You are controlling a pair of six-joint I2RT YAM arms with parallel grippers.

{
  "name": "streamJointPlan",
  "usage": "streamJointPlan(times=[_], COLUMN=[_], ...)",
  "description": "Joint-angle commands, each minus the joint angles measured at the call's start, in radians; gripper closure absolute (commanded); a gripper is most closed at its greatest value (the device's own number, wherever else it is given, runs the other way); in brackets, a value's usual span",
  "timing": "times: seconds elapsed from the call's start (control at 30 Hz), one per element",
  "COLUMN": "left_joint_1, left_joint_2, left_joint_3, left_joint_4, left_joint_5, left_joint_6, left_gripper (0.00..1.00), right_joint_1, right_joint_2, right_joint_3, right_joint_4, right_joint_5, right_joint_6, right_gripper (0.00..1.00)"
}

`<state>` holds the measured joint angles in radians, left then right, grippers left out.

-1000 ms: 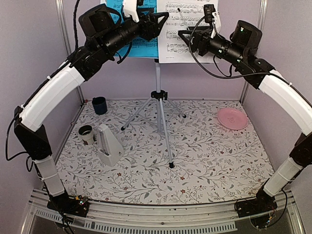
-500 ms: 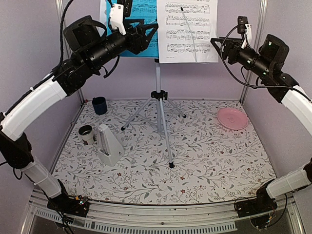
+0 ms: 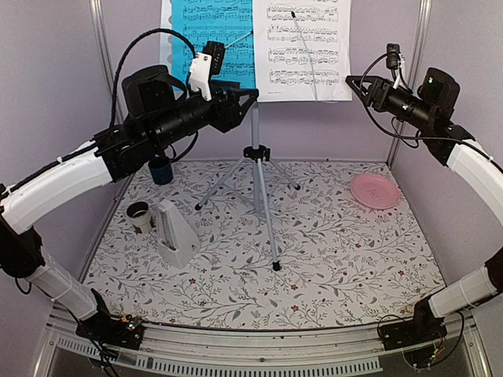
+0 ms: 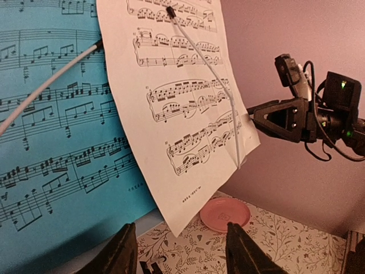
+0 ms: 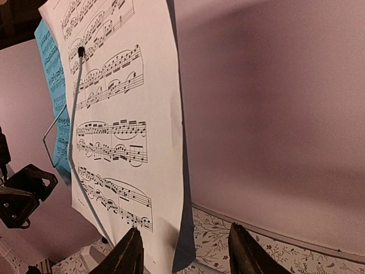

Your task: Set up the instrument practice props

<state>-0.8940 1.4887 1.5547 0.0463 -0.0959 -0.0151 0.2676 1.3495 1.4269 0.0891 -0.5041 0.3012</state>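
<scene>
Two sheets up: still adjusting them; next, grippers move in to their edges and close.
Metronome [image 3: 174, 234]: white pyramid, upright, lower left.
Music stand [image 3: 256, 157]: silver tripod, centre.
Blue sheet [image 3: 212, 31], white sheet [image 3: 302, 47]: side by side, top centre.
Left gripper [image 3: 240, 102]: spread, empty, under blue sheet.
Right gripper [image 3: 355, 82]: spread, empty, right of white sheet.

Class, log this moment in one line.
blue sheet, white sheet: on stand | metronome: on table | left tool: open | right tool: open

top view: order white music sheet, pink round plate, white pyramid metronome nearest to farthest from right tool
1. white music sheet, just left of the right tool
2. pink round plate, lower down, right side
3. white pyramid metronome, far left
</scene>
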Motion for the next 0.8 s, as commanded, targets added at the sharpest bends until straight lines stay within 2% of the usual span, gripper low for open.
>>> streamJointPlan(times=[0.0,0.2,0.6,0.7,0.77], left_joint_1=[-0.015,-0.015,-0.015,-0.015,-0.015], left_joint_2=[0.016,0.09,0.195,0.21,0.215], left_joint_3=[0.031,0.147,0.296,0.316,0.322], left_joint_4=[0.028,-0.036,-0.114,-0.126,-0.126], left_joint_5=[-0.03,-0.062,-0.129,-0.119,-0.105], left_joint_6=[-0.047,-0.074,-0.098,-0.103,-0.106], left_gripper=[0.46,0.47,0.54,0.59,0.66], right_joint_1=[-0.007,-0.007,-0.006,-0.007,-0.006], right_joint_2=[0.027,0.063,0.082,0.083,0.086], right_joint_3=[0.003,0.025,0.041,0.041,0.041], right_joint_4=[0.077,0.083,0.093,0.093,0.096], right_joint_5=[-0.089,-0.091,-0.103,-0.104,-0.106], right_joint_6=[0.068,0.085,0.093,0.091,0.094], right_gripper=[0.49,0.5,0.66,0.68,0.71])
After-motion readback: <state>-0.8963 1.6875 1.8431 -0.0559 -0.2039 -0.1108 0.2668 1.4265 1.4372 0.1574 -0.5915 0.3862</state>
